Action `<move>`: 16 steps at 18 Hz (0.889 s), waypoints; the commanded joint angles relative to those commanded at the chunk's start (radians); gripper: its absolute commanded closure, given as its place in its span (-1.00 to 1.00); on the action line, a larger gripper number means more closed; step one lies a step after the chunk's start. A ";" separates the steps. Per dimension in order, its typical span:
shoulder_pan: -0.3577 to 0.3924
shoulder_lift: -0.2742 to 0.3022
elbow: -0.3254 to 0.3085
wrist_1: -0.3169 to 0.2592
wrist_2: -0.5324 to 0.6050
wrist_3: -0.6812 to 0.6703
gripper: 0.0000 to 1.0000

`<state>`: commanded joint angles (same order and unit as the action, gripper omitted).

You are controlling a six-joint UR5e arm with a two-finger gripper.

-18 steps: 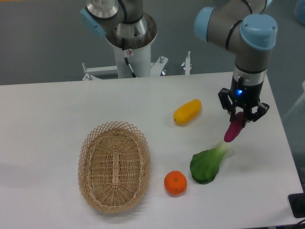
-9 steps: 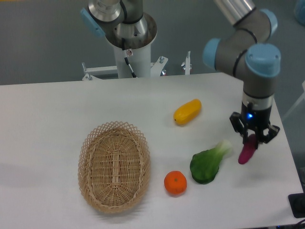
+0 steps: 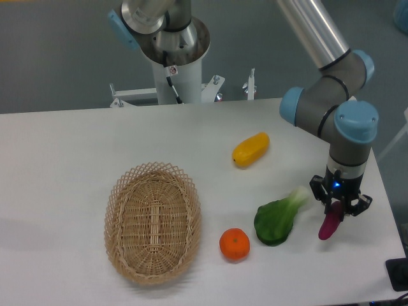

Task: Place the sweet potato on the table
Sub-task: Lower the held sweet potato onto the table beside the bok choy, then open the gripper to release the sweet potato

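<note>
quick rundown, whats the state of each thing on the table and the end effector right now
end effector: shut on the sweet potato, low over the table
sweet potato: gripped at its upper end, hanging tilted, table contact unclear
table: white, holding everything
wicker basket: empty
leafy green: lying free
orange: resting free
yellow fruit: lying free

1. The arm point(image 3: 317, 35) had a polished silver tube link.
2. Its joint housings were grey, each closed by a pale blue round cap point(image 3: 356, 121).
3. The gripper point(image 3: 336, 206) was black, with a small blue light glowing above its fingers.
4. A white pedestal point(image 3: 176, 80) carried a black cable.
</note>
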<state>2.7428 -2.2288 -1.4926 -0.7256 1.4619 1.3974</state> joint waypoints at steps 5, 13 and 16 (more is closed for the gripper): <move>-0.029 -0.038 0.031 0.003 0.002 -0.001 0.07; -0.029 -0.032 0.040 0.003 0.000 0.000 -0.99; -0.025 -0.003 0.040 0.002 0.000 -0.011 -1.00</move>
<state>2.7182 -2.2321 -1.4527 -0.7240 1.4619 1.3867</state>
